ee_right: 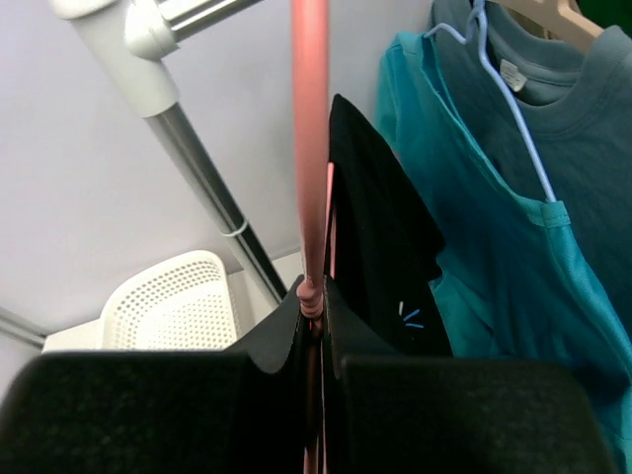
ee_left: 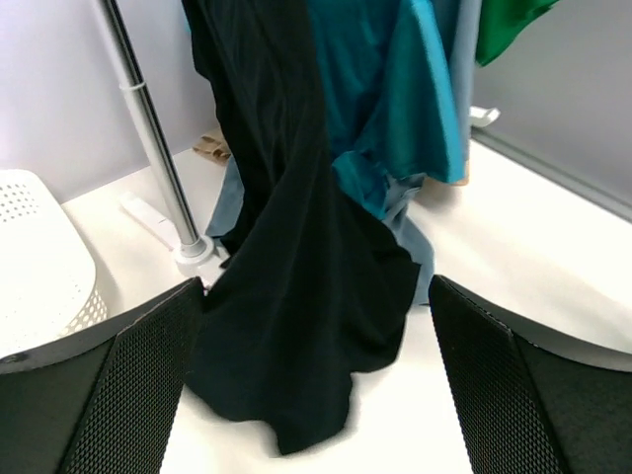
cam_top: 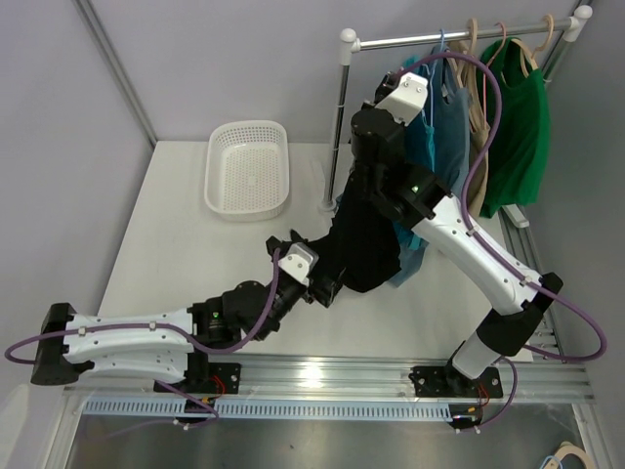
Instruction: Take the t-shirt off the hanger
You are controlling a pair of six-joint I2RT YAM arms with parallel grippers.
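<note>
The right gripper [ee_right: 312,331] is clamped shut on the neck of the pink hanger [ee_right: 309,148], whose stem rises toward twelve o'clock. The black t-shirt [ee_right: 380,227] is hung on that hanger, at two o'clock of the grip, and in the overhead view its lower part is draped down onto the table [cam_top: 176,254]. The left gripper [ee_left: 316,286] is spread wide open, with the shirt's hem seen between its fingers [ee_left: 148,380]; contact cannot be told. A teal t-shirt [ee_right: 494,286] is hung at three o'clock of the black one. From overhead, a white basket [cam_top: 247,168] is set at ten o'clock of the black shirt.
</note>
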